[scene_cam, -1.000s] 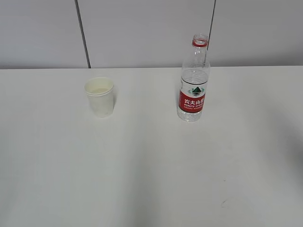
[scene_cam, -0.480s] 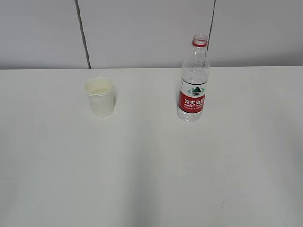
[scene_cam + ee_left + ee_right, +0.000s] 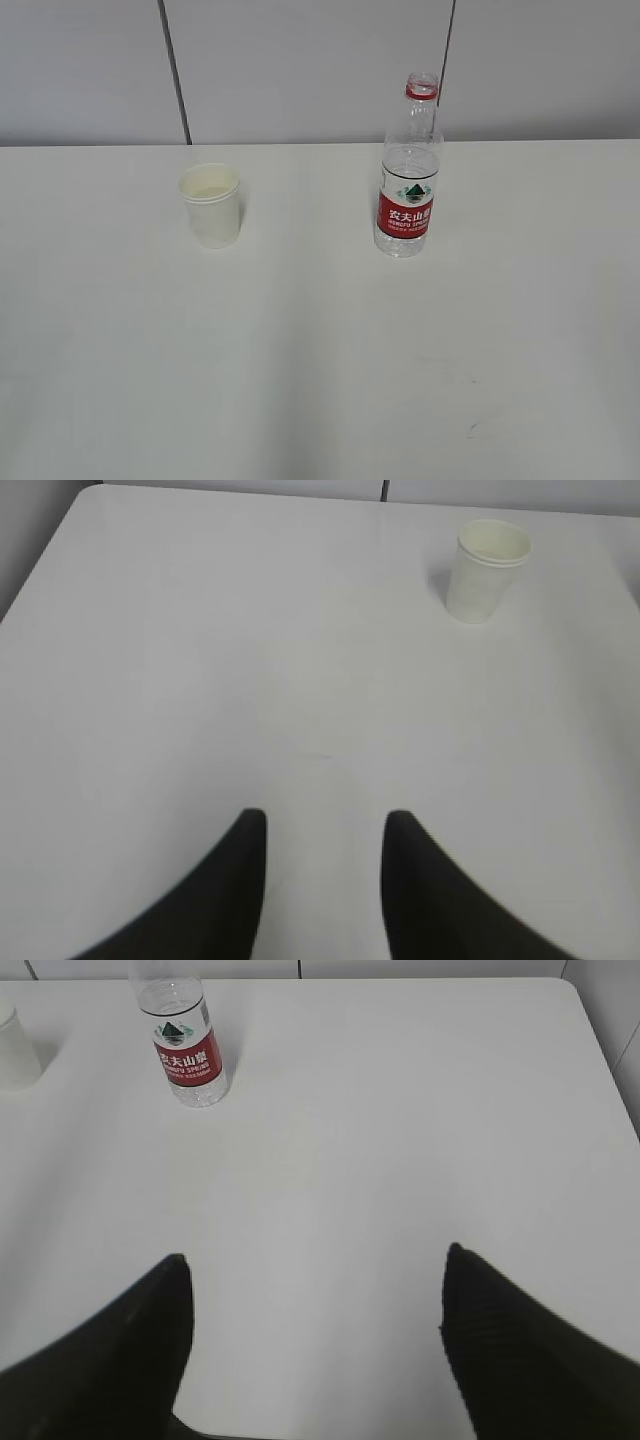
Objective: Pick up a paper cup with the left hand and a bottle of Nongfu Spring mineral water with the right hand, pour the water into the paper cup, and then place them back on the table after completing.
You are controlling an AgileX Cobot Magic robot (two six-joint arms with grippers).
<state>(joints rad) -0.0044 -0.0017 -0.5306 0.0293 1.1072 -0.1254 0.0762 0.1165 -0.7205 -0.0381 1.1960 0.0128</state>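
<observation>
A white paper cup (image 3: pixel 211 204) stands upright on the white table (image 3: pixel 320 360), left of centre; it also shows in the left wrist view (image 3: pixel 488 568) and at the edge of the right wrist view (image 3: pixel 15 1048). An uncapped Nongfu Spring bottle (image 3: pixel 409 170) with a red label stands upright to the cup's right; it shows in the right wrist view (image 3: pixel 182 1040) too. Clear water (image 3: pixel 408 170) shows through its plastic. My left gripper (image 3: pixel 324 818) is open and empty, far short of the cup. My right gripper (image 3: pixel 316 1257) is open wide and empty, far short of the bottle. Neither arm appears in the exterior view.
A grey panelled wall (image 3: pixel 300 60) runs behind the table's far edge. The table's left corner (image 3: pixel 90 492) shows in the left wrist view and its right edge (image 3: pixel 590 1030) in the right wrist view.
</observation>
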